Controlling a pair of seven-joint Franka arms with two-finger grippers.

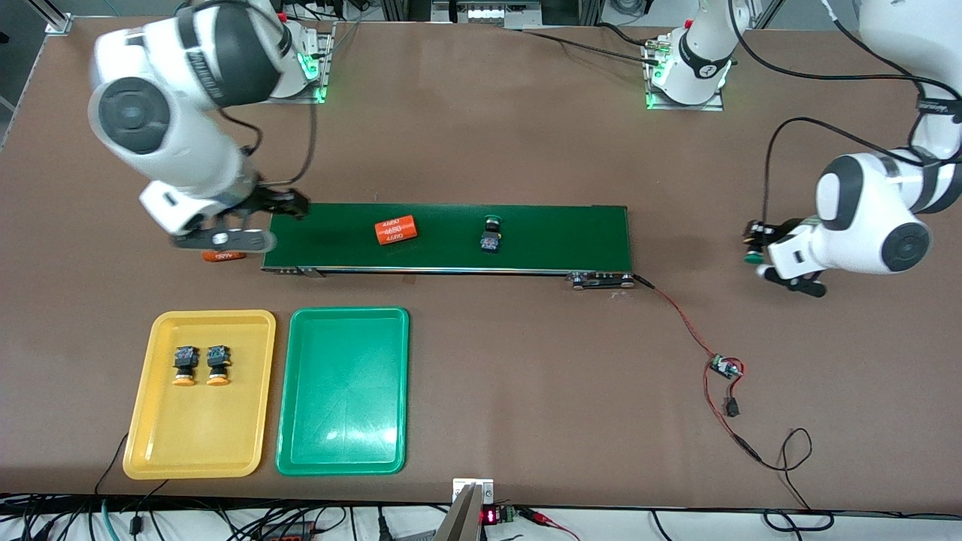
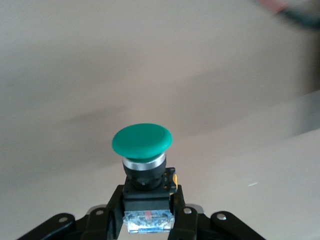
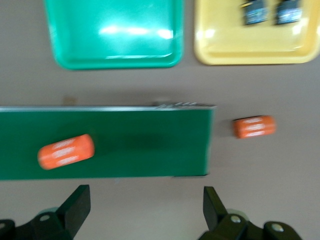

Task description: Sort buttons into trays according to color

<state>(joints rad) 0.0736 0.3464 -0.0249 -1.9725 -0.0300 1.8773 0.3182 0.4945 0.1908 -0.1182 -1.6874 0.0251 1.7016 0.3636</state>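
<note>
Left wrist view shows a green-capped button (image 2: 142, 141) pinched by its black body in the left gripper (image 2: 148, 212), fingers closed on it, aloft over bare counter (image 1: 526, 361) at the left arm's end. It needs carrying to the empty green tray (image 1: 289, 391). Another green button (image 1: 491, 233) rides the conveyor belt (image 1: 571, 233); both yellow ones (image 1: 201, 366) sit in the yellow tray (image 1: 150, 421). Right gripper (image 3: 145, 210) hangs wide open, empty, over the belt's end.

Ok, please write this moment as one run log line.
left gripper: shut on green button | right gripper: open, over belt end | green tray: no buttons

Glossy plastic green tray (image 1: 343, 391), matt belt (image 1: 556, 233)
</note>
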